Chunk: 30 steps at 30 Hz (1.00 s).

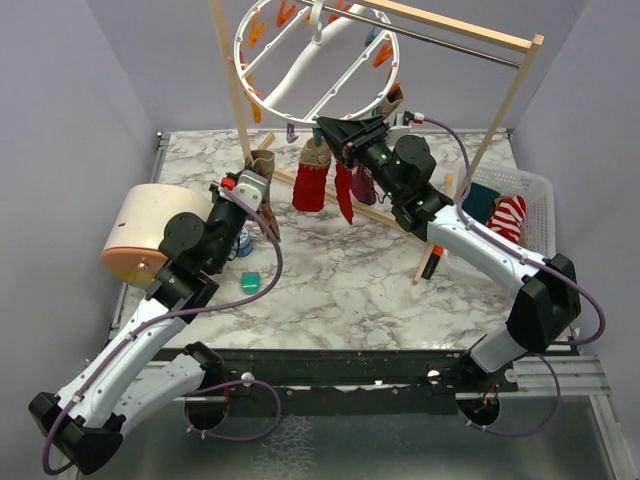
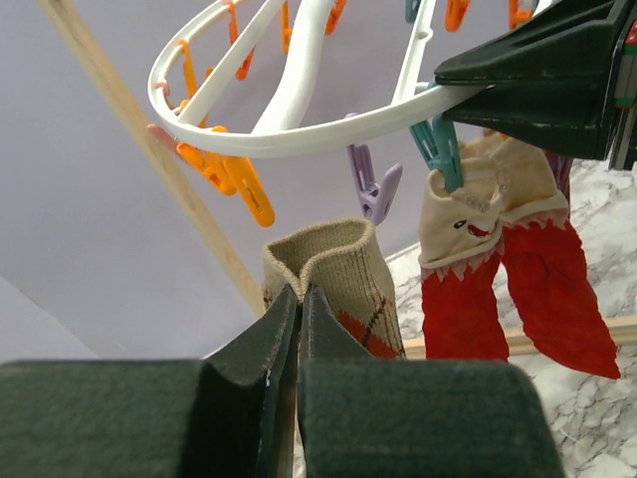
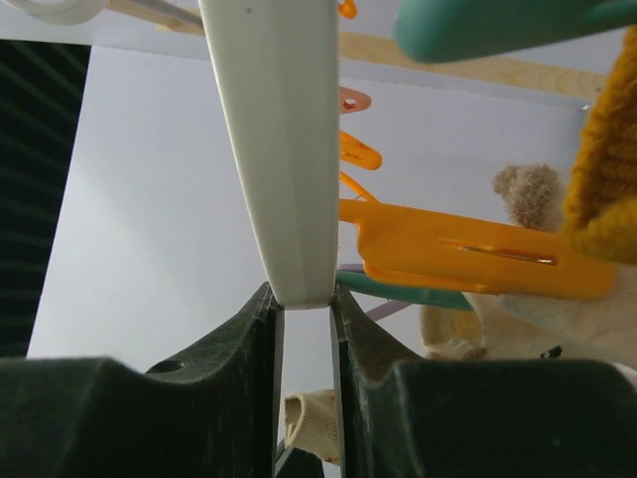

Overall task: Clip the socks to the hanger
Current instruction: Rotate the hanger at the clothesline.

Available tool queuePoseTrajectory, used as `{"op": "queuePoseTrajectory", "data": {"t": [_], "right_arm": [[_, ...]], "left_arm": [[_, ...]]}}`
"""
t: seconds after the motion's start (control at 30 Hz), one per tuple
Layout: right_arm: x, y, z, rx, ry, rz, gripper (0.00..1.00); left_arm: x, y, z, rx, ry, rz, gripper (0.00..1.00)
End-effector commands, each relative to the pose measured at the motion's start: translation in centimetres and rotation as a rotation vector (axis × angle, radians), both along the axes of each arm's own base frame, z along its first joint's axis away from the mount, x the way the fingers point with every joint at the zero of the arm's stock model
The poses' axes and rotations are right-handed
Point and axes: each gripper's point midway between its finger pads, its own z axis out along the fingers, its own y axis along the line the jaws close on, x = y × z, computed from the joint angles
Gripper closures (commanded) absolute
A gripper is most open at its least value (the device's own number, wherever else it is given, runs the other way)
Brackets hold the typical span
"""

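Left claw (image 2: 299, 299) gripping brown sock (image 2: 348, 267), right claw (image 3: 304, 295) clamping hanger (image 3: 271, 149), marble table (image 1: 350, 290), lavender-grey walls (image 1: 80, 80).

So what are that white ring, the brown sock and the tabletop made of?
The hanger ring looks like moulded plastic: a smooth, slightly glossy, evenly white rim. The brown sock is soft knit fabric, matte, with fine ribbing visible at its cuff. The tabletop shows white with grey veins like marble; whether it is real stone or a printed surface, I cannot tell.
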Motion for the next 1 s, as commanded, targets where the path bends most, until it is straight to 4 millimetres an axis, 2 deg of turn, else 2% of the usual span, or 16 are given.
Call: {"op": "queuePoseTrajectory", "data": {"t": [0.0,0.27,0.6,0.8,0.97], "right_arm": [[0.6,-2.8,0.1,-0.008,-0.002,-0.110,0.75],[0.3,-5.2,-0.4,-0.063,-0.001,-0.171,0.77],[0.3,-7.8,-0.3,-0.106,-0.012,-0.231,0.76],[0.1,-8.3,0.0,-0.118,-0.023,-0.240,0.73],[-0.3,-8.4,0.3,-0.141,-0.038,-0.236,0.71]], "left_arm": [[0.2,0.6,-0.7,-0.014,0.009,0.032,1.00],[1.3,0.0,-1.7,-0.012,0.028,0.039,1.00],[3.8,-1.3,-2.5,-0.014,0.057,0.058,1.00],[5.6,-2.9,-1.0,-0.037,0.045,0.037,1.00],[7.7,-4.2,1.1,-0.049,0.010,0.037,1.00]]}}
